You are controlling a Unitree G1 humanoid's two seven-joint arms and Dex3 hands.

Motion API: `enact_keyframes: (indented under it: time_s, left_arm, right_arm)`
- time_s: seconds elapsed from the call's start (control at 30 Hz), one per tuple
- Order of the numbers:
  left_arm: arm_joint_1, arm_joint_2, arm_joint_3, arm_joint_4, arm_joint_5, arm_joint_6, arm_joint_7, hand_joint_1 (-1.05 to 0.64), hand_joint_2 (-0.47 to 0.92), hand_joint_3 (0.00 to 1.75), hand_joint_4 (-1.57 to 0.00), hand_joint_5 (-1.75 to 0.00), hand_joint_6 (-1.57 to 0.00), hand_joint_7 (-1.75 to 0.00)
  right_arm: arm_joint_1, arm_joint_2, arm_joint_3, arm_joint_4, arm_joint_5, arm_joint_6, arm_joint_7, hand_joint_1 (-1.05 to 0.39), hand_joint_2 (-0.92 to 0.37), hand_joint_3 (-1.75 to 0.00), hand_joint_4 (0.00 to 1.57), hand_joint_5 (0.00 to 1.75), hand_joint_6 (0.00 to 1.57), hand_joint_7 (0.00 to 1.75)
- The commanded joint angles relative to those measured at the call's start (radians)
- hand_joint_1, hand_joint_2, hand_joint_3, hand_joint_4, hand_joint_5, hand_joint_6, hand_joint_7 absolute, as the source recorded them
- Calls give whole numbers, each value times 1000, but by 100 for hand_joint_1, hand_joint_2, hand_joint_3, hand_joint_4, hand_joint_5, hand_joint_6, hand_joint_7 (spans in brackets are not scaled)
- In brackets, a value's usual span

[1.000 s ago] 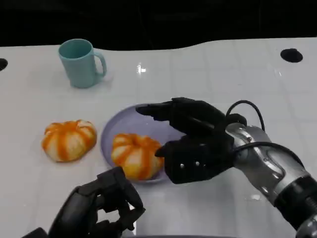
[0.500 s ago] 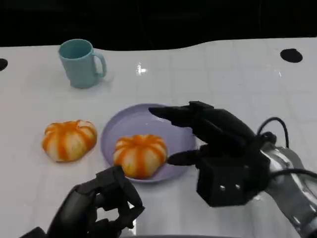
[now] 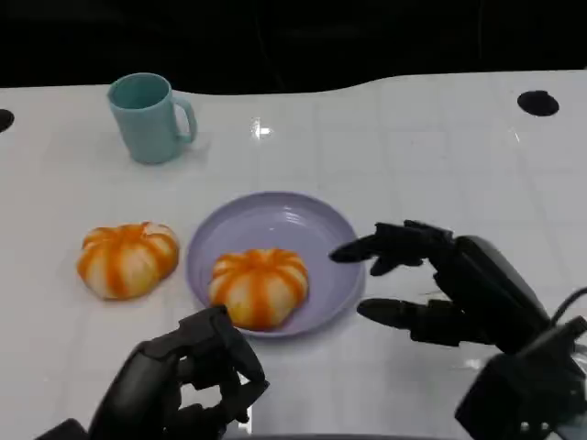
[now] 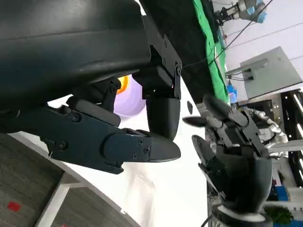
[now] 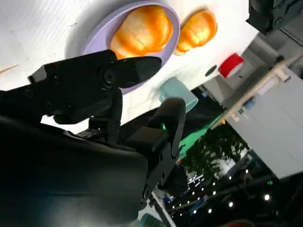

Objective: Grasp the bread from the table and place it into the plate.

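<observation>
White tabletop [image 3: 413,128] holds the lavender plate [image 3: 321,229] with one orange-striped bread [image 3: 259,286] already in it, right hand [image 3: 449,284] empty, fingers spread, at its 3 o'clock; the next move is probably the right hand drawing back from the plate, closing empty; the second bread [image 3: 127,258] is at 9 o'clock, nearest the curled, empty left hand [image 3: 188,380].

Head cam looks down at table [image 3: 413,137]; wrist cams sit close behind the hands; all share the plate [image 3: 312,225].
</observation>
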Motion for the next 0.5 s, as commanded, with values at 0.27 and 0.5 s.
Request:
enact_keyframes:
  time_s: [0.27,0.5]
  left_arm:
    - [-6,13,5,13,0,-8,3,-49,92,35,-68,-175,-57,-161]
    - [-6,12,7,11,-8,1,2,-50,92,34,-69,-175,-58,-160]
  right_arm:
    - [152,-63,-84,-79,65,-80,11,-1,-31,-147,85,174,73,140]
    - [246,-104,-121,-149,44,-111,17,1,-25,-154,86,175,74,146]
